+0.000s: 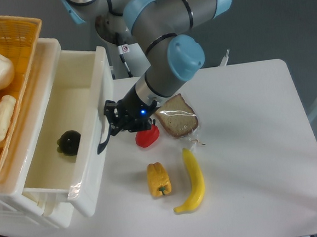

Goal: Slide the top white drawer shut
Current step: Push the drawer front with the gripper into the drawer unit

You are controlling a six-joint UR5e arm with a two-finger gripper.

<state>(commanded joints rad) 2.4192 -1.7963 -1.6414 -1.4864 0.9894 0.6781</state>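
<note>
The top white drawer stands pulled out from its cabinet at the left, seen from above. A dark round fruit lies inside it. Its dark curved handle is on the front panel. My gripper is right at the front panel, just above the handle, with its dark fingers against or very near the panel. I cannot tell whether the fingers are open or shut.
An orange woven basket with food sits on the cabinet at the far left. On the white table lie a red pepper, bagged bread, a yellow pepper and a banana.
</note>
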